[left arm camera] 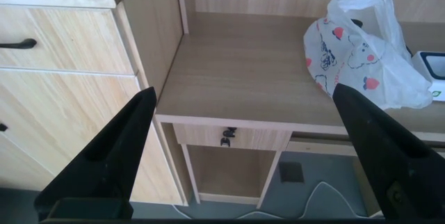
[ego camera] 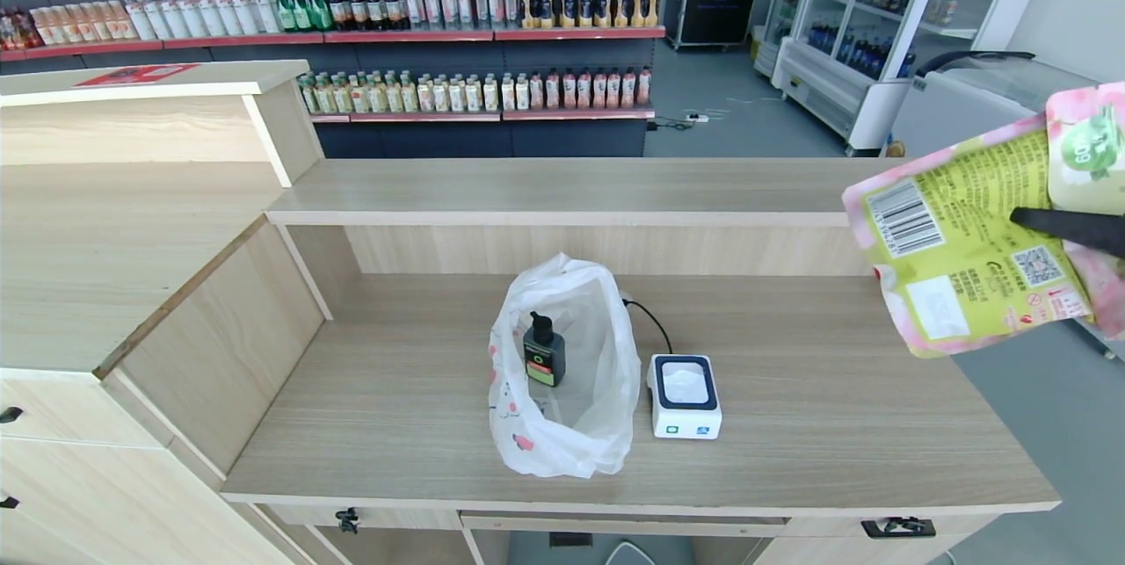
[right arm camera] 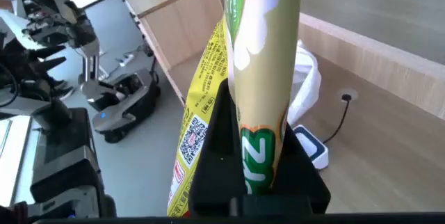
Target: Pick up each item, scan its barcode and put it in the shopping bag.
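While the right claw (right arm camera: pixel 261 140) pinches an edge-cropped pouch (ego camera: pixel 958 257), left claw (left arm camera: pixel 245 90) spread wide, bottle (ego camera: pixel 544 352) part-veiled inside shopping bag (ego camera: pixel 562 433).

1. The right gripper (right arm camera: pixel 259 151) clamps its black fingers (right arm camera: pixel 221 137) on a flat yellow-green and pink plastic pouch (right arm camera: pixel 261 50), seen edge-on
2. Beyond it, a white plastic bag (right arm camera: pixel 306 85) stands on the pale wooden counter (right arm camera: pixel 396 133)
3. A white box scanner (right arm camera: pixel 313 151) sits just beside the bag, near a black cable (right arm camera: pixel 339 120)
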Motion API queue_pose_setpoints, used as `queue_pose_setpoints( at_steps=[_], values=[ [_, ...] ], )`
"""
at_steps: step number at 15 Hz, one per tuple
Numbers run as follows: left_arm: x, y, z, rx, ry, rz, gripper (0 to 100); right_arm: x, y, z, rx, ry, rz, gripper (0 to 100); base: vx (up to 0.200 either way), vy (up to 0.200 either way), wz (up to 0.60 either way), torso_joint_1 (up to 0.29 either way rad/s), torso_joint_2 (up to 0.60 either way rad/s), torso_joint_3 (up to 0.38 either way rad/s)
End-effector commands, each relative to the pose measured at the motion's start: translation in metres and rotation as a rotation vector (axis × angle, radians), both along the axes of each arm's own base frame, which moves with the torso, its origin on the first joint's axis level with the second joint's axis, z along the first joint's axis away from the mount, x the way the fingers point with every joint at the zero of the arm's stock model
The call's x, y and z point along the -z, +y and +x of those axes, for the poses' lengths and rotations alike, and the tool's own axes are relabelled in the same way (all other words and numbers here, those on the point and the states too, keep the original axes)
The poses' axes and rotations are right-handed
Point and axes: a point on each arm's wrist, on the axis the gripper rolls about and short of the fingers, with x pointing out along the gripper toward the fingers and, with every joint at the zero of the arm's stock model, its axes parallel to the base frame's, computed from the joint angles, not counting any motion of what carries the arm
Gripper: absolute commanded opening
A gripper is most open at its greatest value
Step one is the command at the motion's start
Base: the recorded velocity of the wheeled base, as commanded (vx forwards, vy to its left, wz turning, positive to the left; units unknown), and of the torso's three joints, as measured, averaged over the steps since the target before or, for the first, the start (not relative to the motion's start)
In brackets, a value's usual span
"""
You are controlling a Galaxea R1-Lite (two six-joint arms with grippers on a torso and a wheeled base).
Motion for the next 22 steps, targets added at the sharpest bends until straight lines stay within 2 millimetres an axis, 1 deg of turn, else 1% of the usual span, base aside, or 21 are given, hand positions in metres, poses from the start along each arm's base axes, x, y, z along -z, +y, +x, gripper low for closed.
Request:
queue_pose_setpoints(
  at_steps=[1,2,3,4,7,9,10,11,14,18,19,20,21,22],
  values=[
    [0.000,0.000,0.000,-0.001,0.000,0.000,100,-0.039,0.050,-0.040,-0.186,-0.052,-0.015,0,0.000,0.000,0.00,0.000,0.00,0.000],
    [0.000,0.000,0.000,0.001,0.000,0.000,100,-0.051,0.067,-0.056,-0.244,-0.007,0.004,0,0.000,0.000,0.00,0.000,0.00,0.000],
    [0.000,0.000,0.000,-0.001,0.000,0.000,100,-0.053,0.071,-0.062,-0.259,0.012,0.011,0,0.000,0.000,0.00,0.000,0.00,0.000],
    [0.000,0.000,0.000,-0.001,0.000,0.000,100,-0.059,0.091,-0.084,-0.338,0.107,0.044,0,0.000,0.000,0.00,0.000,0.00,0.000],
    [0.000,0.000,0.000,-0.001,0.000,0.000,100,-0.051,0.112,-0.090,-0.397,0.137,0.064,0,0.000,0.000,0.00,0.000,0.00,0.000],
    [0.000,0.000,0.000,-0.001,0.000,0.000,100,-0.045,0.114,-0.093,-0.401,0.154,0.067,0,0.000,0.000,0.00,0.000,0.00,0.000],
    [0.000,0.000,0.000,-0.001,0.000,0.000,100,-0.045,0.113,-0.096,-0.395,0.148,0.067,0,0.000,0.000,0.00,0.000,0.00,0.000],
    [0.000,0.000,0.000,-0.001,0.000,0.000,100,-0.046,0.112,-0.102,-0.372,0.135,0.071,0,0.000,0.000,0.00,0.000,0.00,0.000],
    [0.000,0.000,0.000,-0.001,0.000,0.000,100,-0.048,0.110,-0.126,-0.309,0.072,0.080,0,0.000,0.000,0.00,0.000,0.00,0.000],
    [0.000,0.000,0.000,-0.001,0.000,0.000,100,-0.046,0.108,-0.146,-0.256,-0.036,0.070,0,0.000,0.000,0.00,0.000,0.00,0.000],
    [0.000,0.000,0.000,-0.001,0.000,0.000,100,-0.046,0.108,-0.146,-0.256,-0.036,0.070,0,0.000,0.000,0.00,0.000,0.00,0.000],
    [0.000,0.000,0.000,-0.001,0.000,0.000,100,-0.035,0.107,-0.148,-0.244,-0.075,0.048,0,0.000,0.000,0.00,0.000,0.00,0.000],
    [0.000,0.000,0.000,-0.001,0.000,0.000,100,-0.030,0.107,-0.145,-0.237,-0.088,0.036,0,0.000,0.000,0.00,0.000,0.00,0.000],
    [0.000,0.000,0.000,-0.001,0.000,0.000,100,-0.029,0.106,-0.144,-0.229,-0.101,0.030,0,0.000,0.000,0.00,0.000,0.00,0.000]
  ],
)
